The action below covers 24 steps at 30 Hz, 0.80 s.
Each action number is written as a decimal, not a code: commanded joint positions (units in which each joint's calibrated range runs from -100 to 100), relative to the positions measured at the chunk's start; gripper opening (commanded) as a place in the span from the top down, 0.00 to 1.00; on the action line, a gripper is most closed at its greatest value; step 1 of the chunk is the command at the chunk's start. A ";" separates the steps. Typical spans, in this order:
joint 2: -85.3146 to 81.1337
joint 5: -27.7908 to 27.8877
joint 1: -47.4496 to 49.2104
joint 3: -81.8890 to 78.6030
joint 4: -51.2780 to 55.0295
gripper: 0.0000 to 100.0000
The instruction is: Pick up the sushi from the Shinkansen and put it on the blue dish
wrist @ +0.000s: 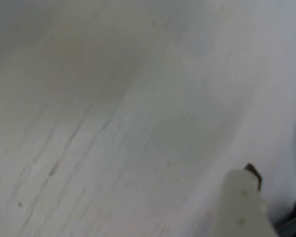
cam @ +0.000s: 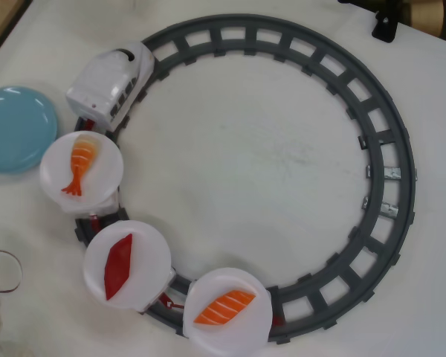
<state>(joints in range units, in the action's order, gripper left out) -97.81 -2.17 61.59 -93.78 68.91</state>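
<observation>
In the overhead view the white Shinkansen (cam: pixel 111 85) stands on the upper left of the track, pulling cars topped with round white plates. The sushi (cam: pixel 224 308), an orange salmon slice with white stripes, lies on the last plate (cam: pixel 241 338) at the bottom. The blue dish (cam: pixel 15 128) sits off the track at the left edge, with nothing on it. Part of my gripper appears at the lower left edge of the overhead view. The blurred wrist view shows only one white fingertip (wrist: pixel 242 205) at the lower right over bare white table; the other finger is out of frame.
A grey ring track (cam: pixel 390 156) fills most of the table. An orange shrimp (cam: pixel 80 162) and a dark red piece (cam: pixel 118 265) lie on the first two plates. A black clamp (cam: pixel 385 26) sits top right; a cable and part of my white arm show bottom left.
</observation>
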 commanded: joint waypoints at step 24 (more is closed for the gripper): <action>-0.20 -0.13 0.21 -0.18 -0.08 0.80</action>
<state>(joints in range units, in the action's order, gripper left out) -97.81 -2.17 61.59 -93.78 68.91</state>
